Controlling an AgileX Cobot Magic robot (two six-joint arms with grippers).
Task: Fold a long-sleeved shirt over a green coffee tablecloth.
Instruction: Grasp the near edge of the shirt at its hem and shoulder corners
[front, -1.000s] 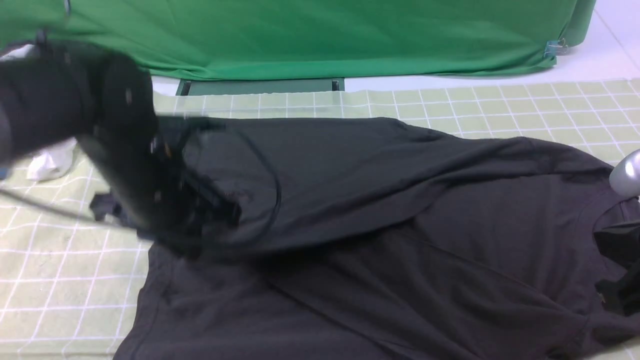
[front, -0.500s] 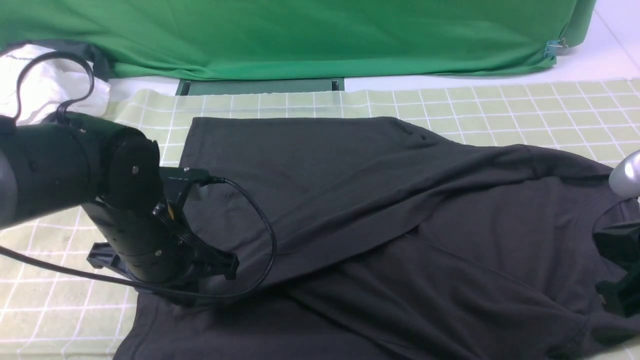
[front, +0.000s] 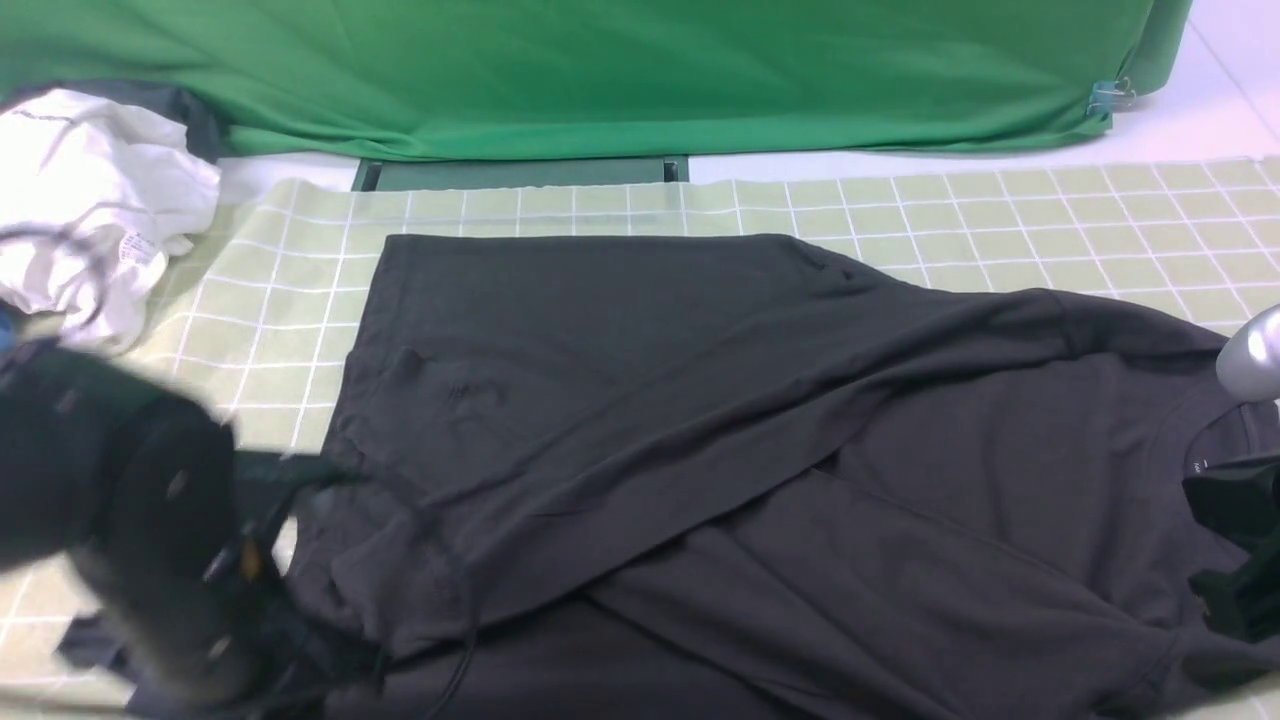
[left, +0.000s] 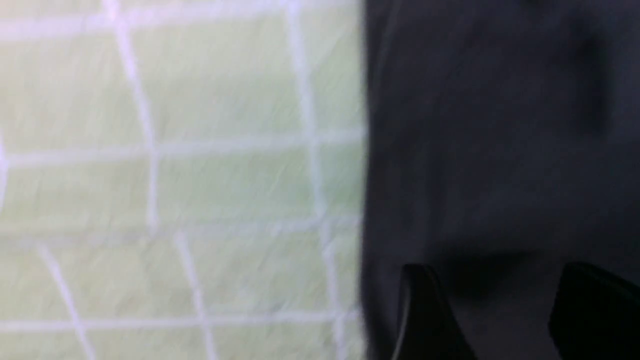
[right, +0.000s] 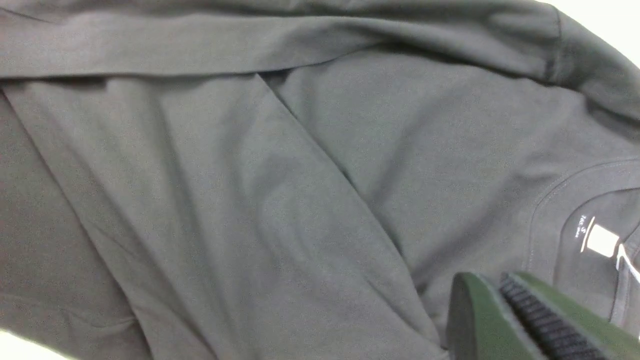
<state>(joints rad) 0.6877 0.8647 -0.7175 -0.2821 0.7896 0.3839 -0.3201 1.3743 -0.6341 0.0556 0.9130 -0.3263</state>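
The black long-sleeved shirt (front: 700, 400) lies spread over the pale green gridded tablecloth (front: 1000, 210), its far half folded diagonally over the near half. Its white neck label (right: 602, 240) sits inside the collar at the right. My left arm (front: 140, 540) is a blur at the near left corner, by the shirt's hem. In the left wrist view the left gripper (left: 495, 267) is open, its dark fingers apart over black shirt fabric (left: 500, 125) beside the tablecloth (left: 175, 175). My right gripper (right: 487, 277) is shut well above the shirt (right: 250, 200) near the collar and is also seen in the front view (front: 1240, 560).
A crumpled white garment (front: 90, 200) lies at the far left edge of the tablecloth. Plain bright green fabric (front: 600, 70) hangs across the back. A silver rounded object (front: 1255, 355) pokes in at the right edge.
My left arm has swung from over the shirt's left part down toward the near left corner. The shirt's left portion now lies uncovered and flat. The right gripper has stayed put.
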